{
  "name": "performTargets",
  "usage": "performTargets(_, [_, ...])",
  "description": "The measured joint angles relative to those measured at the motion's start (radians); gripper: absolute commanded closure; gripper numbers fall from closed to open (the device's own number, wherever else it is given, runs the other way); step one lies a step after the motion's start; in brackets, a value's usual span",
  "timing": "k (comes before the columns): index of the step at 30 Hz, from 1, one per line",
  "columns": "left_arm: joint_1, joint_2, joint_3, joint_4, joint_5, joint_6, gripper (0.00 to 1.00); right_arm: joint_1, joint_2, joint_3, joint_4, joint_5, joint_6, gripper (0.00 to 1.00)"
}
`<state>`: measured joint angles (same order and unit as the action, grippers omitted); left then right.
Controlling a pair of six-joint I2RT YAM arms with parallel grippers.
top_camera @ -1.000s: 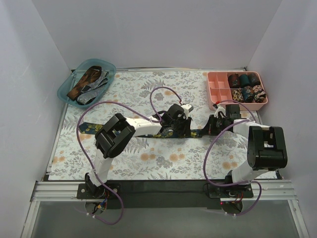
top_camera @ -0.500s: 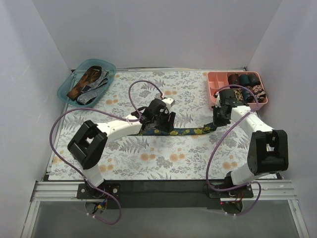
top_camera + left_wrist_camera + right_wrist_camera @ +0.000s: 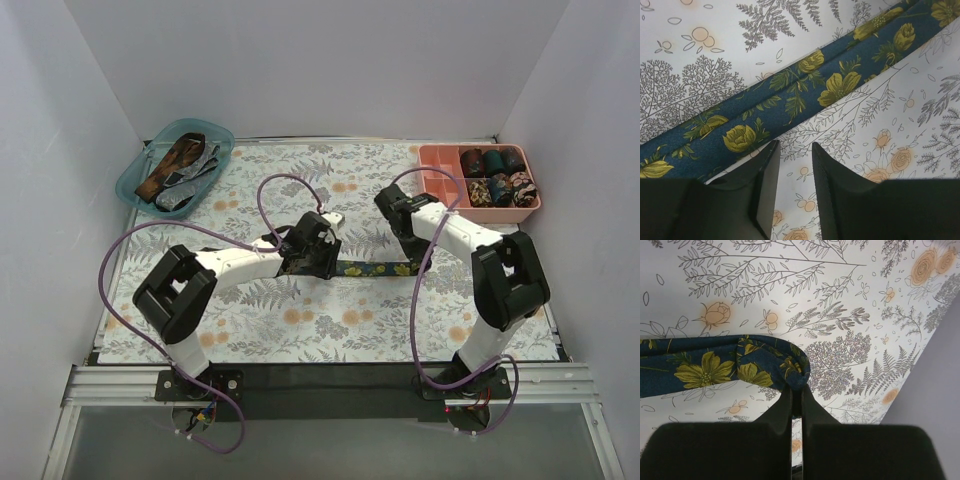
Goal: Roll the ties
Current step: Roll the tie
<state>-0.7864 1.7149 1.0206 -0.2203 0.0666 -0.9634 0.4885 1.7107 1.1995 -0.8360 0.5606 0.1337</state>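
Your right gripper (image 3: 796, 389) is clenched on the doubled-over end of the navy tie (image 3: 715, 371), whose yellow-flowered strip lies flat on the floral cloth (image 3: 300, 330) at mid-table and runs between the two arms. That tight pinch on the folded tip looks like the seed of a coil: the fold gives the fingers a firm core to turn the fabric around. Your left gripper (image 3: 795, 147) is released, its jaws a little apart, one finger over the tie's near edge and the other over bare cloth. From there it seems set to steady the strip so it feeds straight. Whether it touches the fabric cannot be told. Rolled ties (image 3: 490, 160) fill the right compartments of the pink tray (image 3: 440, 165), and loose ties (image 3: 178, 165) wait in the teal basket (image 3: 222, 140).
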Motion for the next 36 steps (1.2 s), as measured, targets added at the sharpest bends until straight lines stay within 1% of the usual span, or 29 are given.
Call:
performTargets(4, [0.003,0.005,-0.014,0.009,0.000,-0.019,0.76,0.075,0.053,0.036,-0.059,0.077,0.044,0.99])
performTargets(5, [0.004,0.006,-0.018,0.010,0.000,-0.025,0.79,0.092,0.066,0.045,-0.072,0.093,0.053,0.99])
performTargets(7, [0.005,0.012,-0.020,0.011,0.001,-0.032,0.80,0.114,0.085,0.056,-0.089,0.119,0.068,0.99])
performTargets(10, [0.006,0.015,-0.024,0.012,0.001,-0.044,0.81,0.140,0.103,0.069,-0.115,0.153,0.087,0.99])
performTargets(15, [0.016,0.008,-0.040,0.020,0.001,-0.055,0.78,0.140,0.110,0.088,-0.157,0.249,0.103,0.99])
performTargets(20, [0.072,-0.028,-0.081,0.018,0.005,-0.058,0.77,0.139,0.116,0.089,-0.185,0.334,0.103,0.99])
performTargets(24, [0.117,-0.045,-0.093,0.019,0.004,-0.058,0.77,0.143,0.138,0.090,-0.191,0.366,0.106,0.99])
performTargets(36, [0.121,-0.045,-0.099,0.032,0.021,-0.076,0.80,0.263,0.272,0.108,-0.208,0.385,0.141,0.99])
